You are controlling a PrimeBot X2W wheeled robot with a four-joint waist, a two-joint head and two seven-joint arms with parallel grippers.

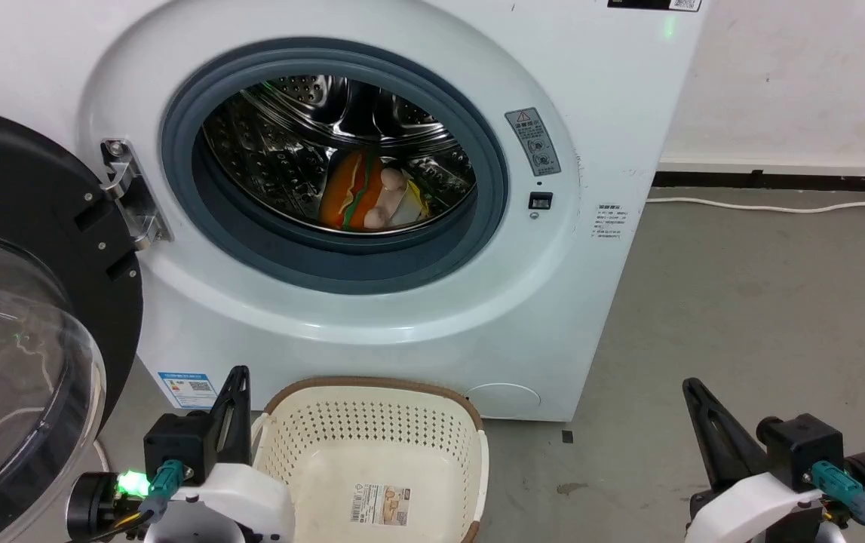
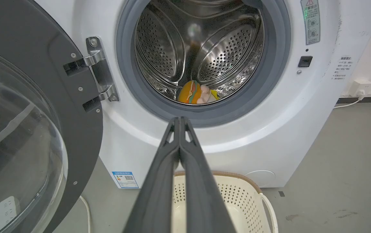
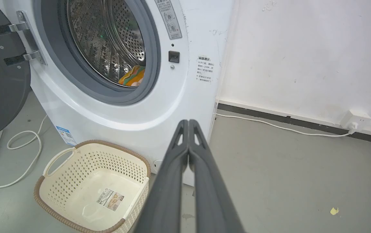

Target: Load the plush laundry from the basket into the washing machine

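Washer: white front-loader at centre of the head view, its black-framed clear round door swung open at the left edge. Toy: soft, orange with green and red stripes and pale pink limbs, lying at the bottom of the shiny perforated steel drum, behind the grey rubber seal. Basket: cream perforated plastic, rounded, brown-rimmed, on the grey floor at bottom centre, just before the washer (a label lies on its bottom). Left gripper and right gripper: long dark fingers pressed together with nothing between them, at lower left and lower right of the head view.
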